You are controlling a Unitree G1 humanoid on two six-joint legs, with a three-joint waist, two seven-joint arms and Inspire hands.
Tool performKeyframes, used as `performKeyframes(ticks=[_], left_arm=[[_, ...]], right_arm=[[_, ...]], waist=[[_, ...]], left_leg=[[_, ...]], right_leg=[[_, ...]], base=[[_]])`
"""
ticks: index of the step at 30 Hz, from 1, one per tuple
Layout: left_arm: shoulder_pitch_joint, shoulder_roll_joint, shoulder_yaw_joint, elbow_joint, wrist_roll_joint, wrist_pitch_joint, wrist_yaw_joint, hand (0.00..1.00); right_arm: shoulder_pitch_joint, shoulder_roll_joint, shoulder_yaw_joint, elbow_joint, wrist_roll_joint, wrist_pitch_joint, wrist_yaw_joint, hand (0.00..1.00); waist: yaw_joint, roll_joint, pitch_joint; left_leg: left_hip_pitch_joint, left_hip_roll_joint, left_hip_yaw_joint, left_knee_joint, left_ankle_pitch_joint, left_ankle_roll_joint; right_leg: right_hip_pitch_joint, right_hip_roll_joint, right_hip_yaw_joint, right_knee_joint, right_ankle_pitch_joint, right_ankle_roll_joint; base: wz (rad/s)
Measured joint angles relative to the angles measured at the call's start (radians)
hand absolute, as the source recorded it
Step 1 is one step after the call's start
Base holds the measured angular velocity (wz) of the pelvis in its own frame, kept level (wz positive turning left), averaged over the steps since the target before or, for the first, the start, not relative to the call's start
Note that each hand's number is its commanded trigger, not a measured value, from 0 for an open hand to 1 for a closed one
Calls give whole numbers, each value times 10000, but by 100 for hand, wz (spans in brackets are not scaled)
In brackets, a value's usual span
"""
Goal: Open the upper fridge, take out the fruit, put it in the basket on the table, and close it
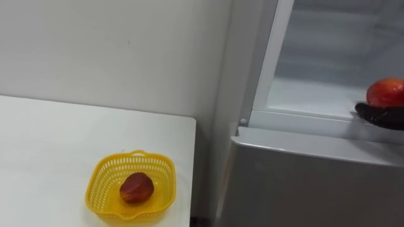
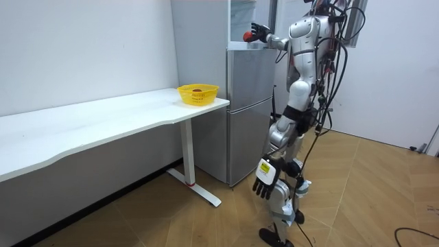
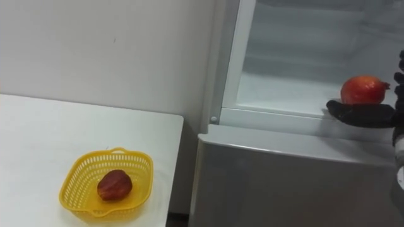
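Right hand (image 3: 361,114) open beside red fruit (image 3: 363,89) at front lip of upper fridge compartment (image 3: 284,88). Yellow basket (image 3: 136,161) on bench (image 3: 38,139) lies low, leftward of hand. Left hand (image 2: 264,182) hangs relaxed, fingers loose.

basket (image 1: 107,169): yellow plastic, smooth, full of little holes
fruit in the basket (image 1: 136,188): dark red skin, dull
pomegranate (image 1: 385,93): red skin, smooth, a little shiny
right hand (image 1: 382,115): black, smooth, looks like hard plastic
lower fridge door (image 1: 303,183): grey, smooth, looks like metal, soft shine
upper fridge inside (image 1: 328,63): white, smooth, looks like plastic
table (image 1: 50,145): white top, smooth, matt
wall (image 1: 126,50): white, matt
floor (image 2: 370,192): wood-look boards, light shine
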Motion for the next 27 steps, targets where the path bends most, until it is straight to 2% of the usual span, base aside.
performKeyframes(ticks=[4,10,15,18,23,27], left_arm=[[117,68,-12,20,7,51,-103,0],[82,200,-26,10,26,50,-122,0],[68,194,-224,-140,50,54,-115,0],[72,193,-222,-276,48,79,-99,0],[78,202,-240,-257,21,220,-51,0],[117,206,-238,-257,40,239,-49,0]], right_arm=[[-107,-294,290,527,44,-3,8,0],[-200,-362,294,893,290,-21,56,0],[-577,-401,377,1513,807,-35,80,0],[-630,-467,378,1511,972,-72,60,0],[-1079,-468,416,1959,967,-60,37,0],[-1198,-474,459,1959,947,-75,-34,0]], waist=[[34,-15,16],[112,-63,116],[124,-42,141],[128,-14,99],[37,125,87],[35,242,36]], left_leg=[[-6,4,-40,12,0,-1],[-55,4,-62,12,1,-2],[-230,3,-105,49,0,-2],[-379,4,-133,58,0,-3],[-406,1,-123,81,0,-3],[-510,2,-122,92,3,-6]], right_leg=[[32,0,-59,-13,0,0],[20,-7,-113,-54,-1,-7],[-16,-31,-244,-113,10,-20],[-151,-24,-262,-106,14,-26],[-188,-34,-282,-68,26,-31],[-321,-52,-326,6,36,-47]], base=[[3],[0],[3],[2],[0],[0]])
